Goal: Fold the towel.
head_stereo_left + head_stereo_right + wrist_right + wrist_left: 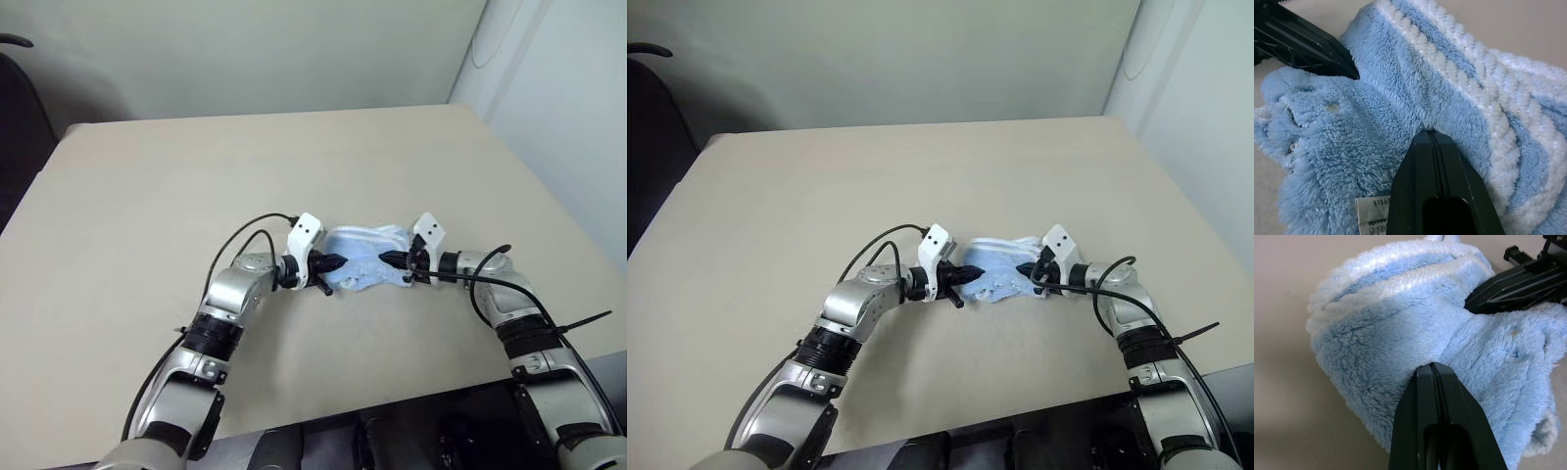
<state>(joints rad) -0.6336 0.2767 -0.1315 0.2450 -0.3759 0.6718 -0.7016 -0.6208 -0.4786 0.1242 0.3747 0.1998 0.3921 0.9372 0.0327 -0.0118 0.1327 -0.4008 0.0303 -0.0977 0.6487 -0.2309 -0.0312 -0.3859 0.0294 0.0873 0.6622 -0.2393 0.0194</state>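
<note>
Folded light blue terry towel on the beige table, near the front edge, squeezed between the two grippers. Left gripper pressed into the towel's left end, jaws clenched tight, black fingers meeting with no gap and their tips sunk in the pile; hard to make out whether any cloth is actually pinched between them. Right gripper driven into the opposite end, jaws likewise clamped together, fingertips buried in the fluff, pinch of fabric equally unclear. Folded into a flattish, roughly rectangular pad, with white stitched bands running along the upper folds. Small white tag with dark print beside the right fingers, partly covered by them and cut off at the frame edge, lettering unreadable. Underside of the towel and its inner folds hidden. Lower corner drooping at the near right end, ragged-looking edge. Dark chair at the far left, mostly cut off. Pale wall behind the table.
</note>
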